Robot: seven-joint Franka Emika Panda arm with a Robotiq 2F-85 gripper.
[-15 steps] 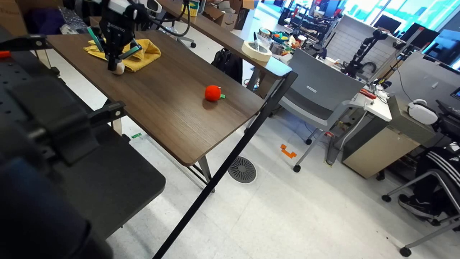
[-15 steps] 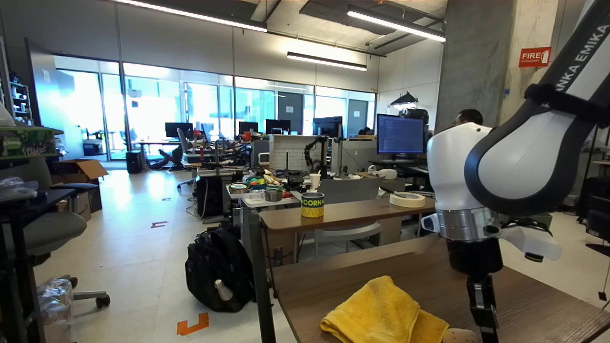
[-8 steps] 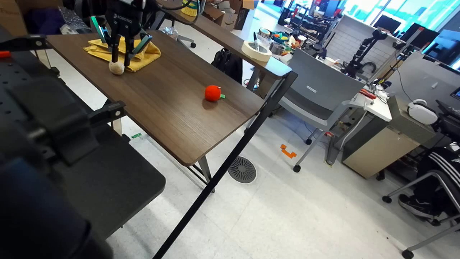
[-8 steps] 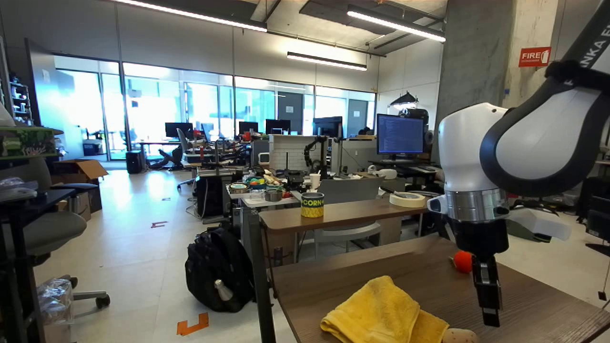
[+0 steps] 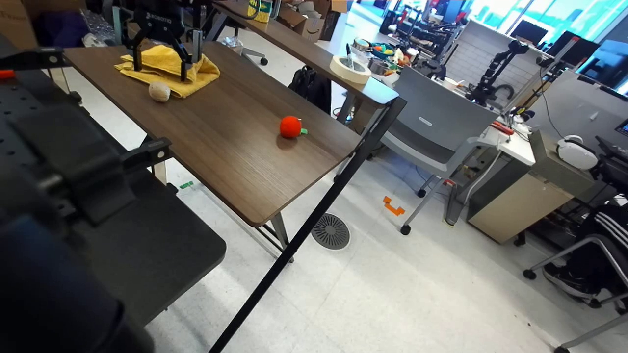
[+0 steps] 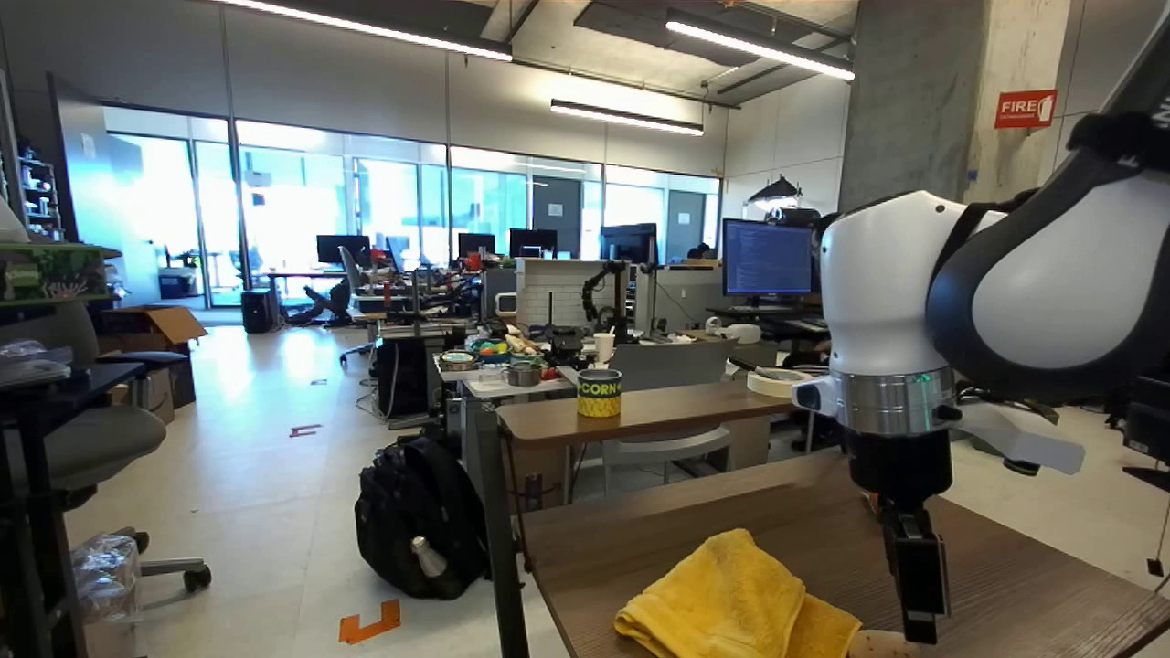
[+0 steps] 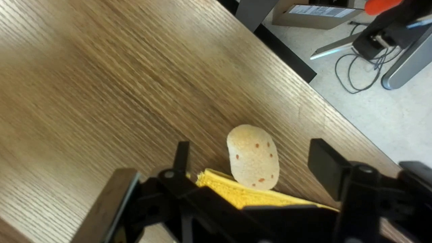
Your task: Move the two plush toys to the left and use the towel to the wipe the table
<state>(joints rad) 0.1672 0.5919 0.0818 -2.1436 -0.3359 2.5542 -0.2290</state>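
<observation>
"Condition of the items: how did each look?"

"The towel [image 6: 727, 599] was yellow, folded over and rumpled. The beige toy [image 7: 253, 158] was oblong and rounded, with small reddish-brown spots. The red-orange toy [image 5: 290, 127] was round; a green piece [image 5: 304, 131] showed at its right side."

"Positions?"

"In an exterior view all lay on the dark brown table [image 5: 235, 147]: the towel at the far left, the beige toy just on its near side, the red-orange toy well apart, toward the right."

"And the gripper [image 5: 161, 71]?"

"Released. Its fingers [image 7: 325, 165] were spread wide; in the wrist view the beige toy appeared in the gap, apart from both."

"Count?"

"I counted two toys, one beige and one red-orange; one towel; one table; one gripper with two fingers. Beyond the table, a narrow shelf [image 6: 676, 407] bore one can [image 6: 599, 395] marked CORN and one tape roll [image 5: 351, 76]."
</observation>
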